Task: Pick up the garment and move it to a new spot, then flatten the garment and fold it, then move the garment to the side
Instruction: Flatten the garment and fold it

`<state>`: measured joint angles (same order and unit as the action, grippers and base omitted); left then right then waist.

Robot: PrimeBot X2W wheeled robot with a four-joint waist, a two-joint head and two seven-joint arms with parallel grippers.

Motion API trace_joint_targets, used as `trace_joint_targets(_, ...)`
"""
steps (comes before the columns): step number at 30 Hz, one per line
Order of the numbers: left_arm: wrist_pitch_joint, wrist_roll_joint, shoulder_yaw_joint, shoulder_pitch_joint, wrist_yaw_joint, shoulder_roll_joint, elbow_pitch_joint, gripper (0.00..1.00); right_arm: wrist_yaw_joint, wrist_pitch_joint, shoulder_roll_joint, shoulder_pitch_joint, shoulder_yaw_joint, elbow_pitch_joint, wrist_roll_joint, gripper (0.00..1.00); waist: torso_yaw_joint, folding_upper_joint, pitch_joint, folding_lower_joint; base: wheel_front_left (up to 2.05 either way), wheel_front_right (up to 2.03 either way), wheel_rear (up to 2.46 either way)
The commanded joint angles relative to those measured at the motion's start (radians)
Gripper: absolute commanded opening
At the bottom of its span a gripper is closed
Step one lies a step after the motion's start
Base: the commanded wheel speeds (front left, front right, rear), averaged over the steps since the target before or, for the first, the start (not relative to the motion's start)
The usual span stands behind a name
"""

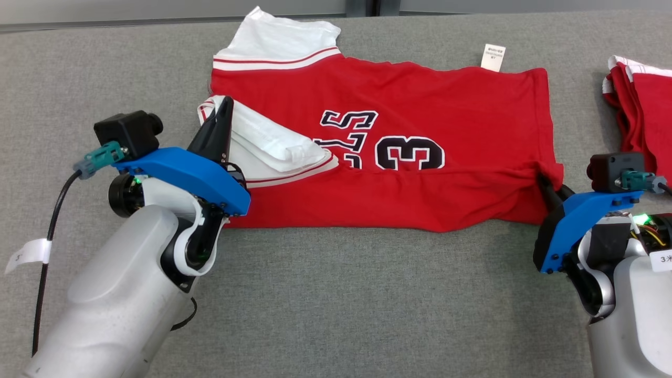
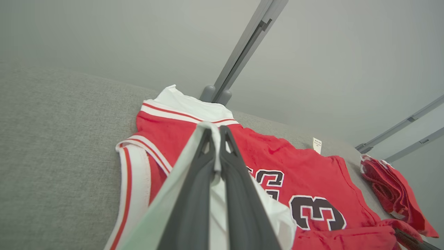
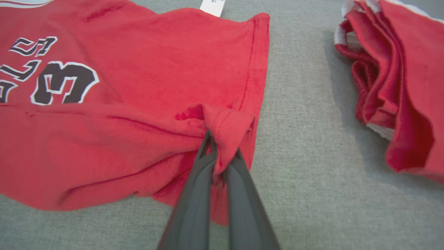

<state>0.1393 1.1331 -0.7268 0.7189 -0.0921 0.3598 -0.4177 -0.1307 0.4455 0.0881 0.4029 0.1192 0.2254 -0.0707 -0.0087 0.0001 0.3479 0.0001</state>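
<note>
Red against grey: lies lengthwise across the bench [image 1: 341, 294], near edge of the garment [image 1: 420, 173] doubled up over the numbers. Pinches the white sleeve [image 1: 273, 144] with the left tool [image 1: 224, 104], shut tight, sleeve laid in on the chest. Clamps the red hem corner [image 3: 229, 121] with the right tool [image 1: 543, 181], likewise shut. Seems to grip both ends so the fold runs straight and taut. Well apart from the folded red pile [image 1: 643, 105].

L arm [image 1: 121, 294] & R arm [image 1: 630, 299] reach fwd, both jaws pinched tight.
</note>
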Motion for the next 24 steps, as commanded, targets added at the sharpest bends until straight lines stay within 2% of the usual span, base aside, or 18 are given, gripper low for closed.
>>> trace_joint_targets(1, 0.005, -0.014, -0.01, 0.028, 0.011, -0.006, -0.016, 0.0, 0.0, -0.012, 0.0, 0.013, -0.004, 0.004, 0.004, 0.16, -0.002, -0.0001, 0.002, -0.0001, 0.0, 0.0, 0.0)
trace_joint_targets(2, -0.002, -0.016, -0.015, 0.03, 0.015, -0.009, -0.03, 0.0, 0.0, -0.019, -0.001, 0.015, -0.008, 0.006, 0.003, 1.0, -0.004, -0.0001, 0.003, -0.0001, 0.0, 0.0, 0.0)
trace_joint_targets(3, 0.002, -0.024, -0.02, 0.035, 0.021, -0.01, -0.042, 0.0, 0.0, -0.024, -0.003, 0.016, -0.009, 0.009, 0.001, 1.0, -0.006, -0.0001, 0.004, -0.0001, 0.0, 0.0, 0.0)
trace_joint_targets(4, 0.011, -0.03, -0.021, 0.042, 0.022, -0.011, -0.056, 0.48, 0.0, -0.028, -0.005, 0.018, -0.011, 0.013, -0.005, 1.0, -0.007, -0.0001, 0.004, -0.0001, 0.0, 0.0, 0.0)
trace_joint_targets(5, 0.021, -0.039, -0.023, 0.047, 0.021, -0.011, -0.068, 1.0, 0.0, -0.035, -0.007, 0.02, -0.012, 0.014, -0.008, 1.0, -0.008, -0.0001, 0.004, -0.0001, 0.0, 0.0, 0.0)
trace_joint_targets(9, 0.085, -0.08, -0.02, 0.039, 0.023, -0.022, -0.106, 1.0, 0.0, -0.072, -0.012, 0.017, -0.011, 0.005, -0.019, 1.0, -0.008, -0.0001, -0.011, -0.0001, 0.0, 0.0, 0.0)
trace_joint_targets(13, 0.12, -0.14, -0.005, -0.009, 0.008, -0.005, -0.111, 1.0, 0.0, -0.107, -0.022, -0.02, 0.013, -0.035, -0.027, 1.0, -0.006, -0.0001, -0.033, -0.0001, 0.0, 0.0, 0.0)
trace_joint_targets(17, 0.126, -0.22, -0.012, -0.09, -0.036, 0.027, -0.091, 1.0, 0.0, -0.117, -0.028, -0.075, 0.03, -0.096, -0.014, 1.0, -0.008, -0.0001, -0.055, -0.0001, 0.0, 0.0, 0.0)
trace_joint_targets(24, 0.126, -0.275, -0.017, -0.219, -0.094, 0.053, -0.065, 1.0, 0.0, -0.114, -0.036, -0.155, 0.011, -0.137, -0.028, 1.0, -0.012, -0.0001, -0.063, -0.0001, 0.0, 0.0, 0.0)
